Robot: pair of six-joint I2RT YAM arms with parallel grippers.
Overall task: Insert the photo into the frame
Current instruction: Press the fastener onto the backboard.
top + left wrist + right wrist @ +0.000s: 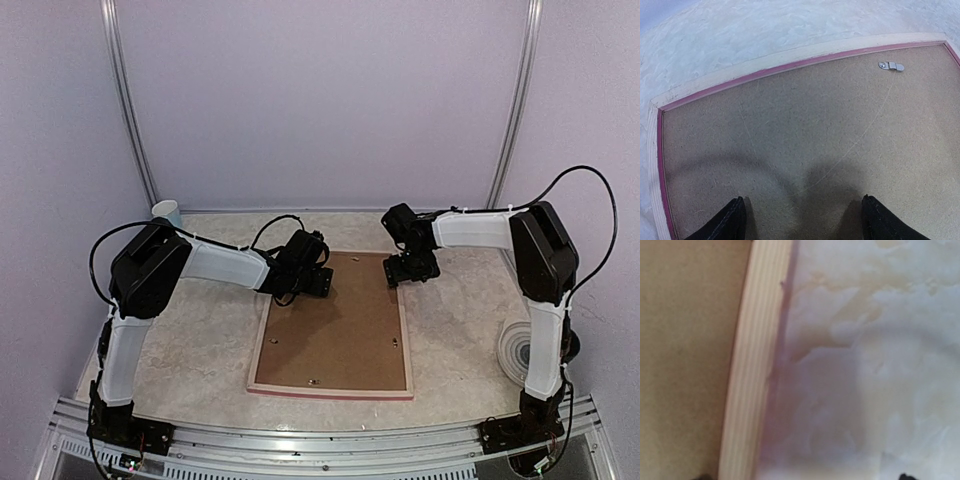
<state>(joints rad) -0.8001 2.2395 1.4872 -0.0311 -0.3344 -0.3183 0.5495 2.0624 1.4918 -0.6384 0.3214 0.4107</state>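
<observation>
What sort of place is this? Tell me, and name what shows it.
Probably a robot test cell, not a home: plain lilac wall panels box in a marble-patterned table, and two white-and-black robot arms are bolted to a metal rail at its near edge.

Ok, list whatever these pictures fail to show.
- Photo: in no view; the backing board fills the frame, hiding anything beneath.
- Frame's front face: turned down, all views.
- Frame's far corners: top view, covered by the left end effector and right end effector.
- Right end effector's fingers: right wrist view, cut off by the bottom edge; picture blurred.
- Clips: top view, too small to read.
</observation>
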